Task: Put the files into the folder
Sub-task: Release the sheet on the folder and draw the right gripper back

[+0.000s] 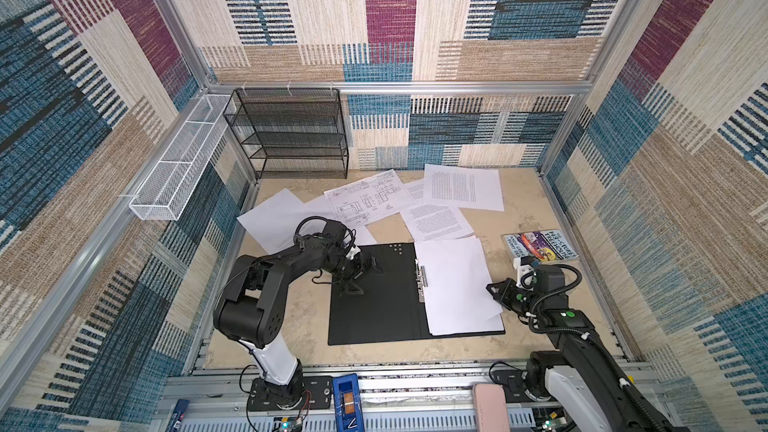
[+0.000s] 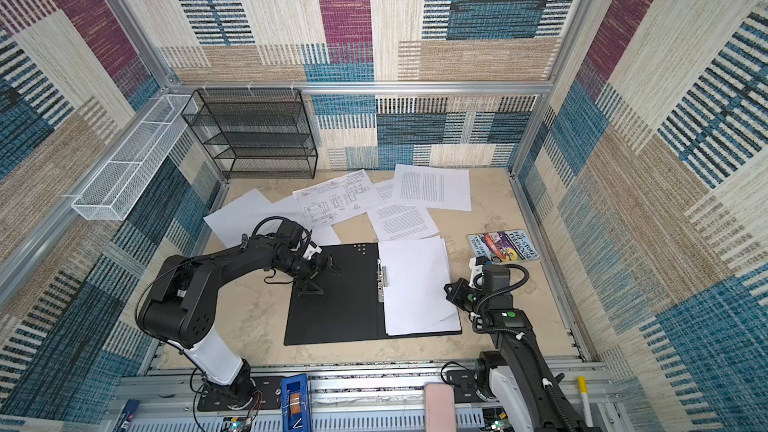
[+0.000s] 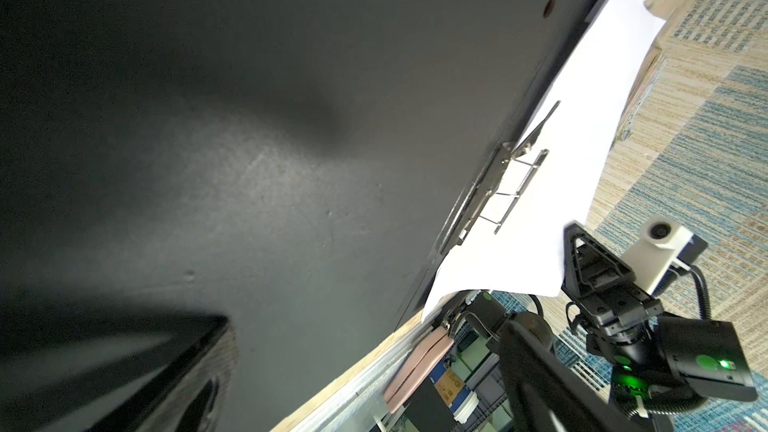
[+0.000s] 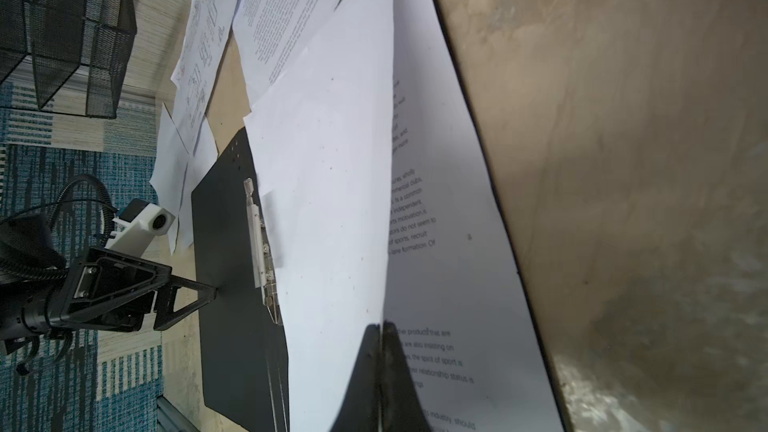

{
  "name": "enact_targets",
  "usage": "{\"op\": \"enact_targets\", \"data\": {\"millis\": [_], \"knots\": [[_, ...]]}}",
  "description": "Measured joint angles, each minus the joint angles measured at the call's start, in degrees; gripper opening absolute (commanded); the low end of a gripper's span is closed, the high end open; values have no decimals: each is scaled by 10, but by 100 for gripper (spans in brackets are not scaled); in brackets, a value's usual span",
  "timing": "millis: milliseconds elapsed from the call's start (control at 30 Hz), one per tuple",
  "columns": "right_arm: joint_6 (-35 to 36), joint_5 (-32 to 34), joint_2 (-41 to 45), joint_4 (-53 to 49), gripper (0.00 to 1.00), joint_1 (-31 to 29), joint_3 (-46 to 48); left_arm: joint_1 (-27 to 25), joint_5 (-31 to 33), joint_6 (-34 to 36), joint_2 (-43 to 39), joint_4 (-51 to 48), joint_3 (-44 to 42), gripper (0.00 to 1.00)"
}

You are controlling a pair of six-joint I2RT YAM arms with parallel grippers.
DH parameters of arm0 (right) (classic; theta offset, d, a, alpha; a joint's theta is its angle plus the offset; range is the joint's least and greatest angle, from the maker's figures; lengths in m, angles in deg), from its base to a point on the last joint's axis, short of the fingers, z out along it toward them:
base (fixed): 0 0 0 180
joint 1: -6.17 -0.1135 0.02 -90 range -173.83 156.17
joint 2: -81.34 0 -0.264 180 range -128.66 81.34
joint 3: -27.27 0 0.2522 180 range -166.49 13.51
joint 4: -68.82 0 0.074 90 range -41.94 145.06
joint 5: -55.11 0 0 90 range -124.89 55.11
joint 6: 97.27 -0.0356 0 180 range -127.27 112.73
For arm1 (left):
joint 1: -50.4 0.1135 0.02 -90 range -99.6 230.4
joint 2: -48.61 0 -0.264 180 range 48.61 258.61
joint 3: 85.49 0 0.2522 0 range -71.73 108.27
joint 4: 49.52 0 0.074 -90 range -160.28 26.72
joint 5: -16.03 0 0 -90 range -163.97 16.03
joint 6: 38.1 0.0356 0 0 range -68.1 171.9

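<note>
Closed right fingers (image 1: 492,288) are gripping the right edge of the top sheet (image 1: 453,280) lying lengthwise beside the clip (image 1: 422,280) of the open folder (image 1: 374,317) at the front of the desk (image 1: 540,326), while spread left fingers (image 4: 208,290) are hovering over the folder's bare left half.

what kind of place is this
Probably a robot test cell staged as an office desk: an aluminium frame walled with patterned carpet panels, a left arm and right arm bolted to a front rail, plus an open folder, paper sheets and a black mesh rack.
</note>
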Motion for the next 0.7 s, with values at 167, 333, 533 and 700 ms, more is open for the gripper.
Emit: {"op": "enact_targets", "data": {"millis": [167, 333, 533, 700], "knots": [[0, 5, 2, 0, 0, 0, 1, 0, -2, 0, 3, 0, 1, 100], [-5, 9, 7, 1, 2, 0, 7, 0, -5, 0, 6, -2, 3, 100], [-16, 9, 16, 2, 15, 0, 17, 1, -10, 0, 8, -1, 3, 100], [-24, 9, 24, 2, 20, 0, 21, 2, -14, 0, 9, 0, 3, 100]]}}
